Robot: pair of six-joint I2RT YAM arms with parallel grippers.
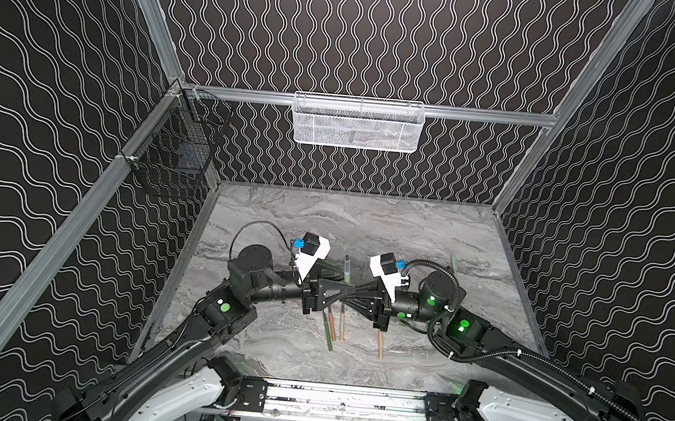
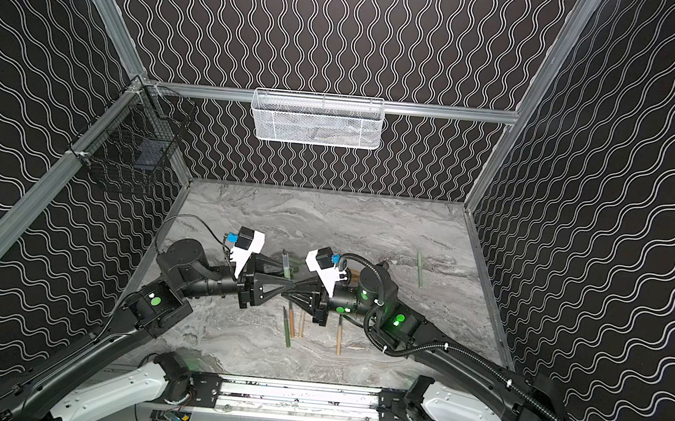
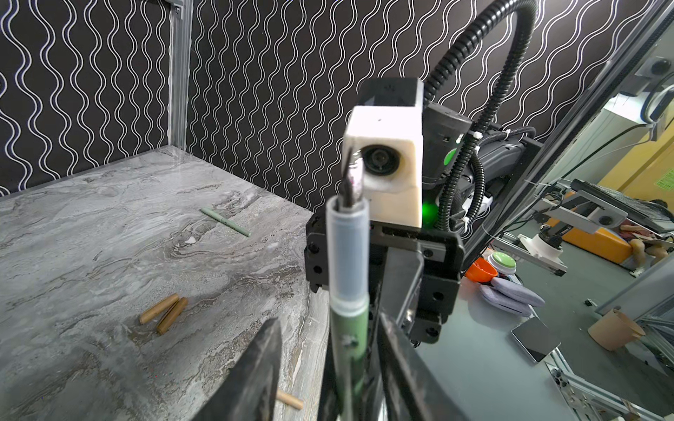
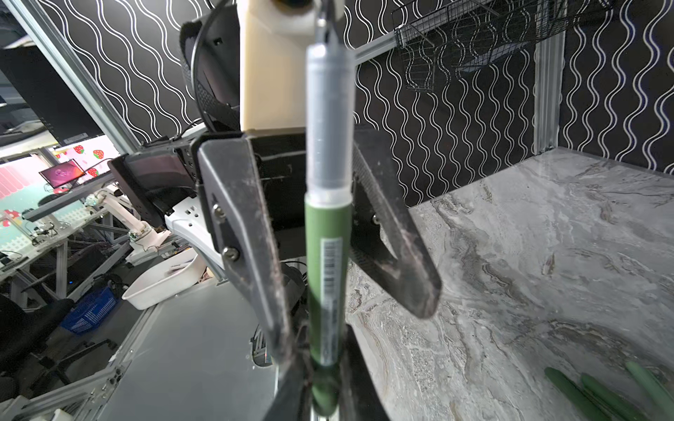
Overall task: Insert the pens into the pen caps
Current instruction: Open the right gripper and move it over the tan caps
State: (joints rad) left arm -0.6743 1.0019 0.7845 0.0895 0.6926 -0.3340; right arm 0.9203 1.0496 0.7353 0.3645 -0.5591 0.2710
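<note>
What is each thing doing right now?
Left gripper, open around the green pen.
Right gripper, shut on the green pen.
Green pen, held above the table, uncapped.
Tan caps, lying side by side on the table.
Pale green pen, lying flat alone.
Other pens, lying flat on the table.

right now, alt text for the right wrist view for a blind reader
A green pen with a frosted clear front section fills the centre, clamped at its green end by the right gripper. The left gripper faces it, jaws open either side; a marble table lies beyond.
</note>
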